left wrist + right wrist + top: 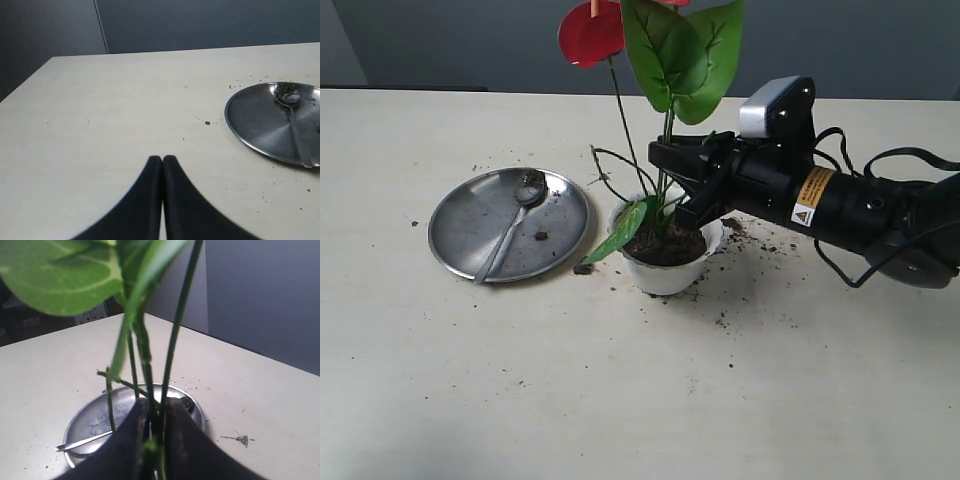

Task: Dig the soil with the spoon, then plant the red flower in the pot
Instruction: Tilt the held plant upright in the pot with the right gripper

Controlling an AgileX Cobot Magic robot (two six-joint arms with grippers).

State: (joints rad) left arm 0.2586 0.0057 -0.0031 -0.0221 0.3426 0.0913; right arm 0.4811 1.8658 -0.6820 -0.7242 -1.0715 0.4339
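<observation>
- The right hand (pixel 682 192) pinches the thin green stems of the red flower (pixel 670 55) just above the pot (pixel 665 278), its fingers closed tight on them.
- The flower stands upright in the white pot, bloom and broad leaves high above the rim. One leaf droops over the pot's left edge.
- Dark soil (pixel 665 248) fills the pot around the stems.
- The spoon (pixel 508 238) lies on the round steel plate (pixel 465 215), left of the pot, with soil stuck in its bowl.
- Loose crumbs (pixel 725 320) dot the counter (pixel 620 400) around the pot.
- The left hand (pixel 161 161) hangs over the counter near the plate, fingers pressed together, holding nothing.
</observation>
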